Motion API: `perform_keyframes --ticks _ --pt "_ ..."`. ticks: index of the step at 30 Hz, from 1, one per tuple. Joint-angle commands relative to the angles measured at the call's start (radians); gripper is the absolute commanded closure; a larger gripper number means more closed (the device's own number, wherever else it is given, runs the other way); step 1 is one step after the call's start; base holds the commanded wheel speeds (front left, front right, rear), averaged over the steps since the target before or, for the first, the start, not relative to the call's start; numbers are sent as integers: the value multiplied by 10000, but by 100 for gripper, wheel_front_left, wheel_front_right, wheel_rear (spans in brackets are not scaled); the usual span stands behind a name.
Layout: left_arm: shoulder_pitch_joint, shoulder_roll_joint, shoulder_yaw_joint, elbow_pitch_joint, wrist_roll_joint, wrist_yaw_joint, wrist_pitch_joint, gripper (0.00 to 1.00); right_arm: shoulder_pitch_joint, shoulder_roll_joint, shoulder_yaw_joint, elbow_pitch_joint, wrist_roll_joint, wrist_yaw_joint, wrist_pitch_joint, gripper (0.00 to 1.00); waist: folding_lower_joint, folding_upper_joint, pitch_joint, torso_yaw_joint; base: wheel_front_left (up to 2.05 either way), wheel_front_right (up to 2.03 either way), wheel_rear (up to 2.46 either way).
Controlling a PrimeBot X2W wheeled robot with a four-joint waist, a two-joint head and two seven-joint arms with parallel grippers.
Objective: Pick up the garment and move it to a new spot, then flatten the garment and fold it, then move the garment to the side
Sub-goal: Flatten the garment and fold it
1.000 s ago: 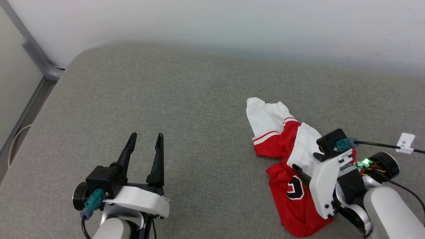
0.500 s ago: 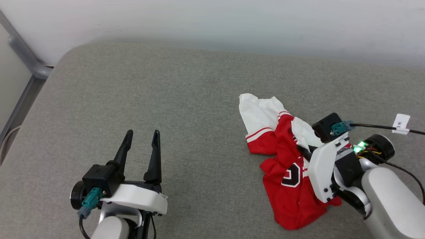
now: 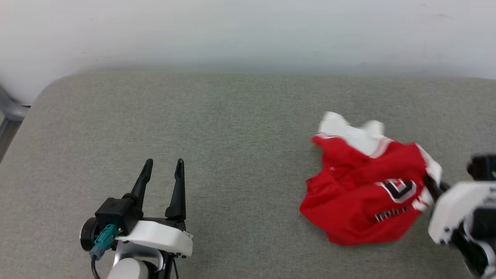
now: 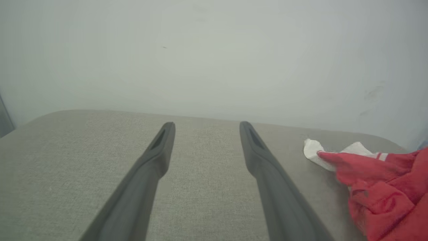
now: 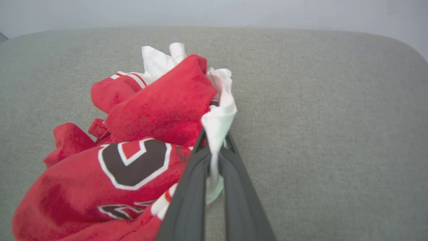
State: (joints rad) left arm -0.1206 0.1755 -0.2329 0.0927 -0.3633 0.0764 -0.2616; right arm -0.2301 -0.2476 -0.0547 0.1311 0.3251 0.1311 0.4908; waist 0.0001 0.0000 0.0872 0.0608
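Note:
The garment (image 3: pixel 360 193) is a crumpled red jersey with white sleeves and black white-edged lettering, bunched at the right of the grey cushion. My right gripper (image 3: pixel 428 182) at the right edge of the head view is shut on a white fold of it; the right wrist view shows that white cloth (image 5: pixel 217 124) pinched between the two dark fingers (image 5: pixel 190 187), with the garment (image 5: pixel 133 140) hanging to their left. My left gripper (image 3: pixel 162 167) rests open at the lower left, nothing between its fingers (image 4: pixel 157 157). The garment's edge (image 4: pixel 378 180) lies to its right.
The grey upholstered cushion (image 3: pixel 213 128) spreads under everything, with a pale wall (image 3: pixel 248 31) behind it. A grey metal frame piece (image 3: pixel 9 110) stands past the cushion's rounded far-left corner.
My right gripper has shut on the garment's white fold and dragged it rightward, bunching it into a heap. The head camera has turned, shifting the whole picture. The left gripper stays open.

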Motion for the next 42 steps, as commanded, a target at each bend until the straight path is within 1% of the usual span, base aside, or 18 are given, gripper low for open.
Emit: perform_keyframes --ticks 1,3,4,5,6,8,9,10,11,12,14,17,23,27,29,33,42 --pt "76 29 6 3 0 -22 -44 0 638 451 -889 61 -101 -7 -105 100 -1 0 9 -145 0 0 0" --pt "73 25 -32 11 3 -11 -41 0 1130 896 -1668 184 -92 -7 -253 98 -1 0 22 -204 0 0 0" --pt "76 24 -52 -3 14 5 -25 0 1402 1097 -2000 300 -146 -7 -293 100 -1 0 27 -223 0 0 0" --pt "76 29 -66 -11 23 14 3 0 1648 1271 -2292 436 -109 -7 -353 99 -1 0 30 -237 0 0 0" --pt "74 32 -78 -20 20 27 12 0 1855 1429 -2507 589 -45 -7 -411 91 -1 0 30 -251 0 0 0" --pt "77 40 -96 -23 5 24 32 0 2262 1662 -2724 938 -34 -7 -451 67 -1 0 16 -272 0 0 0" --pt "94 38 -116 -13 -2 23 50 0 2408 1760 -2762 1104 71 -7 -511 52 -1 0 -2 -281 0 0 0" --pt "113 36 -128 -10 -19 31 72 0 2540 1821 -2773 1282 129 -7 -555 4 -1 0 -12 -296 0 0 0" --pt "113 36 -128 -10 -19 31 72 0 2540 1821 -2773 1282 129 -7 -555 4 -1 0 -12 -296 0 0 0" --pt "123 46 -137 -10 -30 45 92 0 2605 1866 -2730 1465 175 -7 -641 0 -1 0 -15 -316 0 0 0" --pt "142 67 -145 -23 -48 71 120 0 2615 1949 -2758 1640 364 -7 -1112 0 -1 0 -28 -369 0 0 0" --pt "197 110 -183 1 -73 66 171 0 2477 1968 -2744 1621 355 -7 -2041 0 -1 0 -91 -424 0 0 0" --pt "287 150 -252 161 -127 6 174 0 2283 1976 -2800 1155 -70 -7 -4052 0 -1 0 -337 -439 0 0 0" --pt "373 131 -307 268 -180 -12 184 0 2339 1980 -2607 652 -653 -7 -5028 0 -1 0 -554 -413 0 0 0" --pt "435 127 -327 326 -204 6 198 0 2472 1981 -2367 347 -944 -7 -5306 0 -1 0 -654 -398 0 0 0" --pt "564 154 -338 457 -266 32 223 0 2738 1965 -1769 -289 -1345 -7 -5524 0 -1 0 -826 -380 0 0 0" --pt "724 276 -308 719 -329 172 342 0 3339 1894 -479 -1882 -2044 -7 -5240 0 -1 0 -1074 -521 0 0 0"
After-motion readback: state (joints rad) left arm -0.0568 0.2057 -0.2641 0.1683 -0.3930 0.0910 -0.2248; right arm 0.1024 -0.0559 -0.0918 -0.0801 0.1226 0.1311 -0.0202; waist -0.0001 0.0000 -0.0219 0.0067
